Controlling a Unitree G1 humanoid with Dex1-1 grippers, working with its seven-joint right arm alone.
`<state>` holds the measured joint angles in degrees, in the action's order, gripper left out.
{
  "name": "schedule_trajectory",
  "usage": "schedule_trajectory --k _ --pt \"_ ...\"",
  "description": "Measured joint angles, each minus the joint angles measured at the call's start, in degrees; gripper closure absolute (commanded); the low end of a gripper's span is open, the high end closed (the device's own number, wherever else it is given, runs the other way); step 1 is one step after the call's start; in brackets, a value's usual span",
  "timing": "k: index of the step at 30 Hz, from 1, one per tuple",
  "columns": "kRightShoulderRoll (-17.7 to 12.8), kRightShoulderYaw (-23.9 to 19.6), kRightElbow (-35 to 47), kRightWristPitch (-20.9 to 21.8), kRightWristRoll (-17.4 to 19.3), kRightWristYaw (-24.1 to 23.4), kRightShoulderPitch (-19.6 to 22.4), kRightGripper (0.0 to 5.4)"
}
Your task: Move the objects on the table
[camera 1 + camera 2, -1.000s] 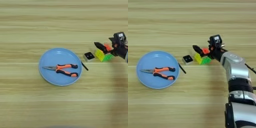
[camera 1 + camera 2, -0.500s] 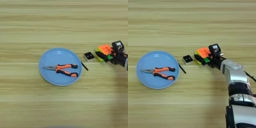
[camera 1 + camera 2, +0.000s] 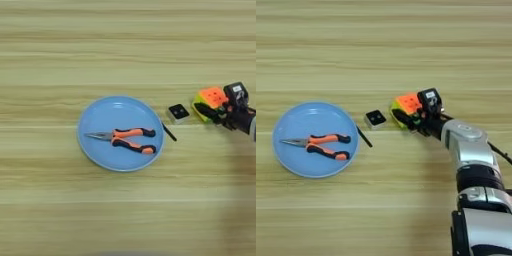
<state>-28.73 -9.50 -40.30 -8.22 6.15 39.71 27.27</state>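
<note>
Light wooden planks with horizontal grain make up the table (image 3: 125, 45), which fills the left eye view. Taking the round blue plate (image 3: 100, 117) as landmark: orange-and-black-handled needle-nose pliers (image 3: 125, 140) lie inside it, tips toward its left rim. A thin black stick (image 3: 169, 132) lies on the wood, touching or just off the plate's right rim. Further right sits a small white block with a black face (image 3: 178, 112), and beyond that the puzzle cube (image 3: 209, 101), orange face up, with the right gripper (image 3: 222, 106) against it at the picture's edge.

Seen from the right eye, the plate lies far left and the silver forearm (image 3: 466, 145) rises from the bottom right. One black finger (image 3: 406, 117) lies across the cube's front and the other part of the gripper sits at its right side, so the jaws stand a cube's width apart, closed on the cube.
</note>
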Motion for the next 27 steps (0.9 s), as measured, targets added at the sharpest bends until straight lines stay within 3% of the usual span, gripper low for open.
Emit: schedule_trajectory --k 4,12,17,27 --pt "0.18 -0.08 8.58 -0.3 0.99 -0.65 -0.77 2.07" --pt "0.5 0.52 23.93 -5.25 2.23 -1.84 -1.98 2.07" --pt "2.14 3.75 30.59 -8.24 2.35 -1.76 -2.11 2.07" --pt "6.68 11.46 33.06 -11.44 2.05 -0.53 -0.42 2.07"
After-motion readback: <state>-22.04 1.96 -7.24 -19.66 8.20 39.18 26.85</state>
